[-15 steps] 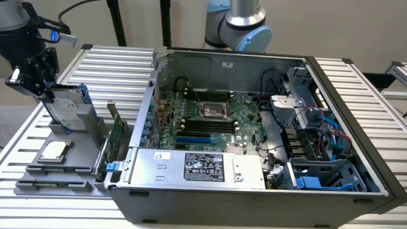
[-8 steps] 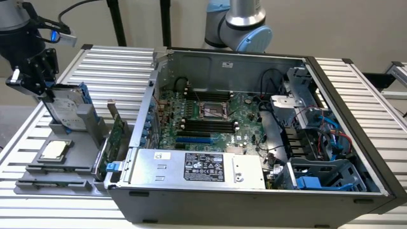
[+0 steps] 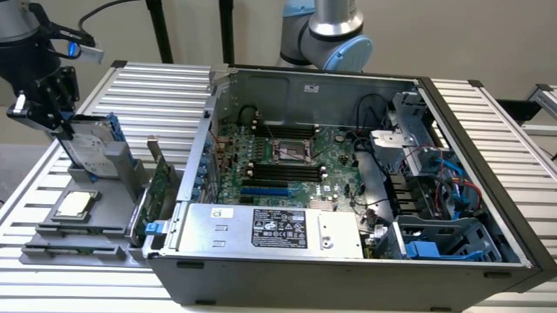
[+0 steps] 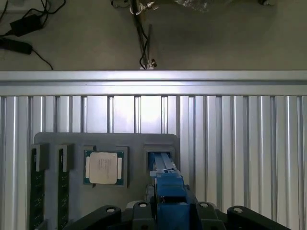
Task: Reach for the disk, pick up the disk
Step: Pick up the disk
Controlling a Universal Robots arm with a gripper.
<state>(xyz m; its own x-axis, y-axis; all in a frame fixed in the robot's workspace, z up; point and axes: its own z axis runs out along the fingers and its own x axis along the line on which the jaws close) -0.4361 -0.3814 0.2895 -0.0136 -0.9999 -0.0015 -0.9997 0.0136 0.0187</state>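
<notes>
Jaws clamp upright disk [image 3: 90, 150]; exterior view shows open computer case [image 3: 304, 287], wrist view floor cables [image 4: 23, 23].

The disk [image 3: 85, 149], at nine o'clock in the exterior view, has a dull silver-grey metal face framed by smooth blue plastic rails. The tray [image 3: 83, 251] beneath it, at eight o'clock, is matt grey plastic. The table [image 3: 156, 85] is ribbed bare aluminium with a satin sheen. The computer case [image 3: 348, 287] is dark and matt outside, with bare grey sheet metal inside.
</notes>
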